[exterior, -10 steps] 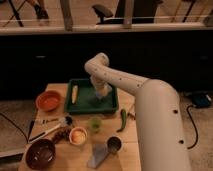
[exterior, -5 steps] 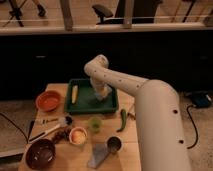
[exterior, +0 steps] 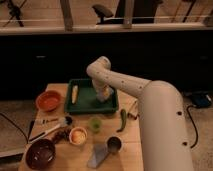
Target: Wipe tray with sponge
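**Arm bent over the tray, tool down inside it**

From where I stand, the white arm point(exterior: 131, 86) fills the right side. Its thick lower section rises from the bottom right corner, narrows as it leans left across the table point(exterior: 59, 89), and reaches a rounded joint above the far edge of the tray point(exterior: 80, 107). There it folds sharply, and the last short link points almost straight down into the tray.

The tool point(exterior: 103, 94) sits low over the right half of the tray floor, close to the middle. Its end merges with a pale lump that I take for the sponge point(exterior: 103, 98), which lies on or just above the green floor. I cannot tell whether the tool is clamped on it or only pressed against it, nor how wide the tool stands.

A corn cob point(exterior: 74, 93) lies lengthwise along the tray's left side, well apart from the tool.

An orange bowl point(exterior: 48, 100) stands on the table just left of the tray. In front of the tray are a brush point(exterior: 50, 123), a small green cup point(exterior: 95, 123) and a green pepper point(exterior: 122, 120). Nearer the front edge are a dark bowl point(exterior: 41, 153), a little dish point(exterior: 78, 135), a metal cup point(exterior: 114, 145) and a flat grey piece point(exterior: 98, 156).
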`<state>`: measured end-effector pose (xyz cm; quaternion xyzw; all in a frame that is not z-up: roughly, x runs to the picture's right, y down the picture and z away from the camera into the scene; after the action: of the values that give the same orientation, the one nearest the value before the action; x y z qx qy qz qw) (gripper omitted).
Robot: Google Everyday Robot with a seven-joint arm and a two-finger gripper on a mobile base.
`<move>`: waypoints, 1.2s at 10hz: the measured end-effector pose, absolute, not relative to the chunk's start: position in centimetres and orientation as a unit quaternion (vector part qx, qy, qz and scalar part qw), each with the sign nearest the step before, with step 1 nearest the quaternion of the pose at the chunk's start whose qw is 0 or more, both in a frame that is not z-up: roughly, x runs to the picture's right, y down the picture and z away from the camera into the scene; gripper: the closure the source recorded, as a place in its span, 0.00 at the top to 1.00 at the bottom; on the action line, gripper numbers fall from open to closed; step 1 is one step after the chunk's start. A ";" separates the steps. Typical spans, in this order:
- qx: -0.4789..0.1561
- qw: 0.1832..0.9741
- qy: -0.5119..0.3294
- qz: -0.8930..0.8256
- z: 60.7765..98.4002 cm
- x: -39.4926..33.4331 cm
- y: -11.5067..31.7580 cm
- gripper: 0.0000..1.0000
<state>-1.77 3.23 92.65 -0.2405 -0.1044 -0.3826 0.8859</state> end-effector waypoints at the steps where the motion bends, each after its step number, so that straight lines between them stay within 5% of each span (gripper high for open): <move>1: -0.240 0.885 -0.107 -0.385 92.7 -2.3 3.3 0.00; 12: -0.239 0.876 -0.115 -0.403 93.3 -3.4 3.7 0.00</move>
<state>-3.39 3.66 93.26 -0.2387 -0.1146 -0.4034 0.8759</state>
